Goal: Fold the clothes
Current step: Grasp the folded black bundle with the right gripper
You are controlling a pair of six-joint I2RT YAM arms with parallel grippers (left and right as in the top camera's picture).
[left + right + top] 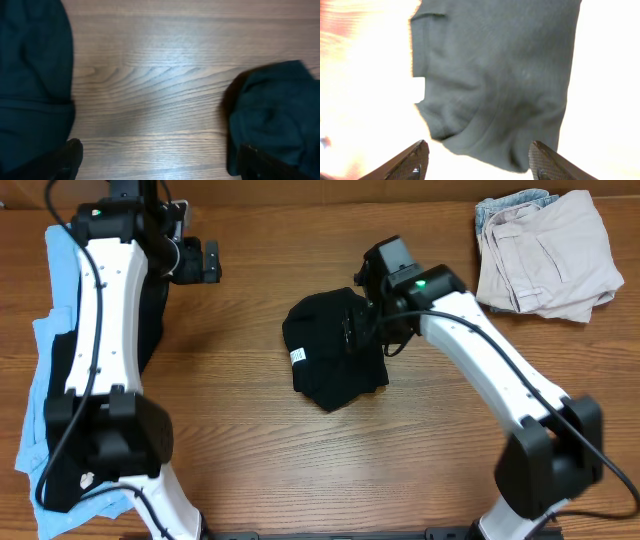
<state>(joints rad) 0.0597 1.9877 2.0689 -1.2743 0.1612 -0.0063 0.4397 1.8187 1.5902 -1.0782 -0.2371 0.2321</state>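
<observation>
Folded black shirt (335,355) on counter (250,450); right claw (477,150) spread above it, left claw (160,157) wide, empty.

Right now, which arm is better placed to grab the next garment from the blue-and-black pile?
Left. The left gripper, open, hangs beside the pile, which lies on that arm's side. The right gripper is over the black shirt in the middle, far from the pile.
</observation>
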